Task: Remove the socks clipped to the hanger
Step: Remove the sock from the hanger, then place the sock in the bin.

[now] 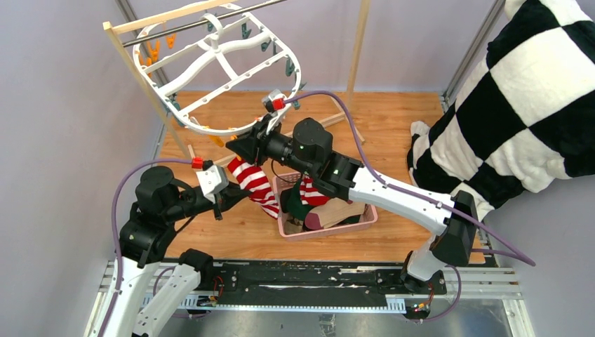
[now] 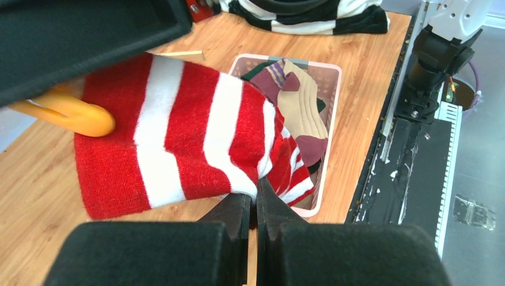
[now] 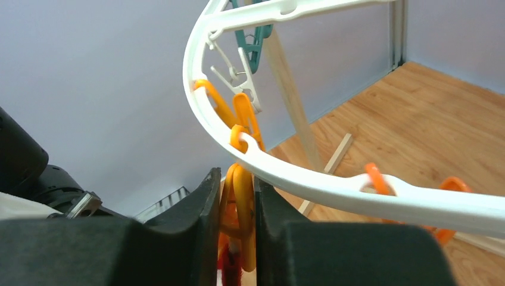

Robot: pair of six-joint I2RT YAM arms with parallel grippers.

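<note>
– Two grips, as we see them. Our left gripper (image 2: 257,192) is pinched fully together on a fold of the striped sock (image 2: 178,131), a soft ribbed knit in broad red and white bands.

– And our right gripper (image 3: 237,182)?

– Its black fingers press both sides of a smooth orange clip (image 3: 244,208) that dangles from the hanger (image 3: 309,182), a curved ring of glossy white plastic. A scrap of red shows below the clip, probably the sock's cuff, though the view there is too tight to be sure.

– Where does the sock lie?

– It stretches from under the hanger down over the wooden table (image 2: 47,196), its lower end draped on the rim of the pink slotted basket (image 2: 337,89).

– And inside?

– We make out a tan sock (image 2: 304,101) with a maroon heel and toe, on top of dark green ones.
</note>
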